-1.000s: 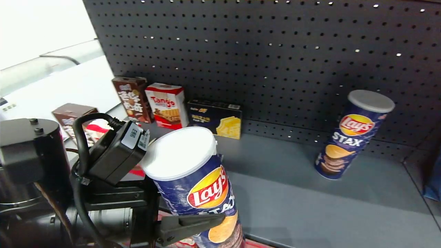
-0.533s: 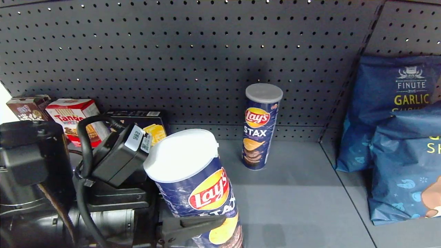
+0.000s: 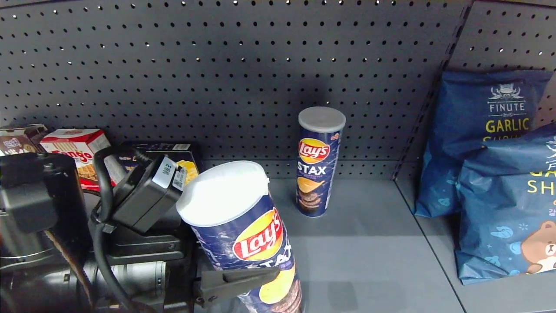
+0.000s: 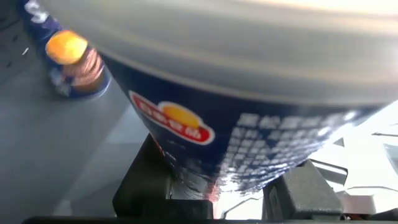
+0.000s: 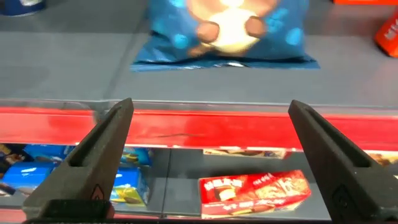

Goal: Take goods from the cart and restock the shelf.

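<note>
Gripping a can (image 3: 243,230) in the left gripper (image 3: 260,278), fingers (image 3: 236,280) closed across its lower body, lid up, long axis near upright with the lid end tipped a little toward the left. Carried at the shelf's (image 3: 373,261) front edge, left of middle, apparently not yet set down. Seen close from the left wrist as well, can (image 4: 236,124) pinned between the jaws. Ahead and slightly right: a second can (image 3: 319,163) upright at the shelf's back edge, just before the pegboard (image 3: 260,65), apart from the held one. To stock beside it, likely need to carry forward toward the back edge, square the axis to vertical, and lower the base down to the left of that can without nudging it. Boxes (image 3: 78,148) along the back edge toward the left corner, bags (image 3: 499,174) at the right end; bare shelf between them, so probably room enough. As for the right gripper (image 5: 211,155): spread wide, holding nothing, facing the shelf's front edge below a bag, and judged the worse placed of the two for this move.
</note>
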Controlling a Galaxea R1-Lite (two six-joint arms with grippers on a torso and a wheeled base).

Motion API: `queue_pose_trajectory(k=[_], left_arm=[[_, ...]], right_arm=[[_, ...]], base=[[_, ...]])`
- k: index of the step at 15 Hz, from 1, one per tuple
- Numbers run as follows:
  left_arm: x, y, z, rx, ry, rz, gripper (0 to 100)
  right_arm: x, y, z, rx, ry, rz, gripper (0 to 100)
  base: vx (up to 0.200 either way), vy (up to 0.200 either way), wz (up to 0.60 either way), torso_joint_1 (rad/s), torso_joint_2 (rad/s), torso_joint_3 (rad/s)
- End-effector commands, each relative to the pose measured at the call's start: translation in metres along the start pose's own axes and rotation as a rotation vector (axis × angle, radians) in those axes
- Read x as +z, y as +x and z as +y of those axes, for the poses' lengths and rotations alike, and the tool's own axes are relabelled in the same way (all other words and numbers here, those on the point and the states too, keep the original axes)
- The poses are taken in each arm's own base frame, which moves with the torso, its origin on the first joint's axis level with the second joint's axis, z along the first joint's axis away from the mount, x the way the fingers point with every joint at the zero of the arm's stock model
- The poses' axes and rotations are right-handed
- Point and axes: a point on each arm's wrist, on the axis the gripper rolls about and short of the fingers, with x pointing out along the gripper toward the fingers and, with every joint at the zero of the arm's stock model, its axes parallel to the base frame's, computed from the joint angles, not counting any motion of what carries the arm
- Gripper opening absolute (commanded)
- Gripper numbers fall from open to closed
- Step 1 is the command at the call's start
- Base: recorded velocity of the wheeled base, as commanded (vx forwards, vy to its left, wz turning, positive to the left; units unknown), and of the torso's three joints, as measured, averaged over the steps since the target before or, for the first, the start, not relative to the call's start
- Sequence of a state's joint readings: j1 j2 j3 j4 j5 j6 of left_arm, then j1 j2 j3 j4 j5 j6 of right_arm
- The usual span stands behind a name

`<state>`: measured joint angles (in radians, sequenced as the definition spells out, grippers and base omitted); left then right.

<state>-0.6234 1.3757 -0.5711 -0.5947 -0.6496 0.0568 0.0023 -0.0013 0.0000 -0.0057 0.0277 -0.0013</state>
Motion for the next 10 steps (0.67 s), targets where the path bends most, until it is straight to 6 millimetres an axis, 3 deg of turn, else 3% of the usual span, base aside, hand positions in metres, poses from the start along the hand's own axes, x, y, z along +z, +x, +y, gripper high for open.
queue_pose_trajectory(k=[1, 5, 6, 7, 8, 9, 10], left_arm=[[-0.002, -0.001, 0.001, 0.007, -0.006, 0.006, 0], [-0.003, -0.007, 0.006, 0.043, -0.012, 0.001, 0], [-0.002, -0.013, 0.008, 0.066, -0.011, -0.007, 0], [-0.002, -0.016, 0.01, 0.079, -0.014, -0.012, 0], [-0.004, -0.016, 0.01, 0.081, -0.016, -0.007, 0], [-0.005, -0.016, 0.01, 0.084, -0.021, -0.003, 0], [-0.009, -0.017, 0.009, 0.083, -0.028, 0.007, 0]], right_arm=[[0.0, 0.0, 0.0, 0.001, 0.0, 0.001, 100], [0.0, 0.0, 0.0, 0.019, -0.014, 0.001, 100], [0.011, -0.003, 0.001, 0.058, -0.033, -0.038, 100], [0.069, 0.0, 0.001, 0.13, -0.02, -0.062, 100], [0.091, 0.017, 0.001, 0.163, 0.0, -0.006, 100], [0.111, 0.014, 0.001, 0.226, -0.006, -0.083, 100], [0.118, 0.014, 0.002, 0.325, -0.022, -0.077, 100]], base=[[0.0, 0.0, 0.0, 0.0, 0.0, 0.0], [0.0, 0.0, 0.0, 0.0, 0.0, 0.0], [0.0, 0.0, 0.0, 0.0, 0.0, 0.0], [0.0, 0.0, 0.0, 0.0, 0.0, 0.0], [0.0, 0.0, 0.0, 0.0, 0.0, 0.0], [0.0, 0.0, 0.0, 0.0, 0.0, 0.0], [0.0, 0.0, 0.0, 0.0, 0.0, 0.0]])
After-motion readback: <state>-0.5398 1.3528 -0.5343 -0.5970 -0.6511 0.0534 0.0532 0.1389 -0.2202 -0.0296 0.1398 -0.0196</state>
